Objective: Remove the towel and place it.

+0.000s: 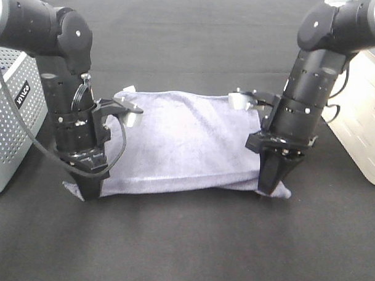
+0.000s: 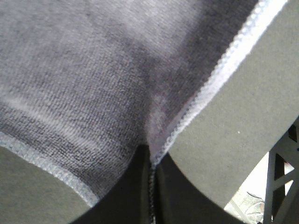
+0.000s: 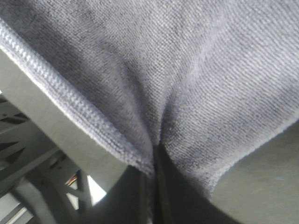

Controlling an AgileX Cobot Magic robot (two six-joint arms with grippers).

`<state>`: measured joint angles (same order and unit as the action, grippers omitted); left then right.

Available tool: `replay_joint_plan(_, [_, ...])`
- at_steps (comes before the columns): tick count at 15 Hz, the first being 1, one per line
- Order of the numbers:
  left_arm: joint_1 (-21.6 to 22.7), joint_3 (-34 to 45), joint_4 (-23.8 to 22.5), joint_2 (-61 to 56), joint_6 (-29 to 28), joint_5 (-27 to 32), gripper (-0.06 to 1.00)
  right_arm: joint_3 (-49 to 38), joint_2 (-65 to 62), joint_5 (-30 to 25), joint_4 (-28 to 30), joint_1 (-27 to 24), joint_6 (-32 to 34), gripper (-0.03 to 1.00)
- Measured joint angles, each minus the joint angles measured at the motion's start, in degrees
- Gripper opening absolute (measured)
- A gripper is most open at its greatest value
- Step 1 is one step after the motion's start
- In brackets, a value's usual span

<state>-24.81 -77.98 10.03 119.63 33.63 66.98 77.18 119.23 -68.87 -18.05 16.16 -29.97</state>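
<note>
In the high view, you are seeing the towel [image 1: 187, 143] lying partly on the dark counter [image 1: 190, 251], between your two arms. Your left tool [image 1: 90, 187] is pinching the towel's near left corner. Your right tool [image 1: 273, 183] is pinching its near right corner. A perforated grey bin [image 1: 9, 122] is standing at the left edge, and a white box [image 1: 364, 122] at the right.

In the left wrist view, the left tool [image 2: 152, 186] is pinching closed on the towel [image 2: 93, 70], with the pale hem running into the jaws.

In the right wrist view, the right tool [image 3: 156, 186] is clamping closed on the towel [image 3: 210, 70], and the fabric is puckering into the jaws.
</note>
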Motion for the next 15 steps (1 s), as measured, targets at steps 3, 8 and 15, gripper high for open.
replay_joint_plan(3, [-0.11,2.46,0.52,0.00,-0.11,-0.23,0.00,-1.09,0.00,0.00,-1.09,0.17,0.00,0.00])
replay_joint_plan(8, [-0.34,2.75,-0.52,0.00,-0.23,-0.23,0.00,-1.15,0.00,0.00,-1.32,0.17,0.00,0.03])
replay_joint_plan(15, [0.17,3.50,-6.42,0.00,-0.23,1.83,0.01,-5.50,0.00,-0.23,2.18,-0.57,0.46,0.52])
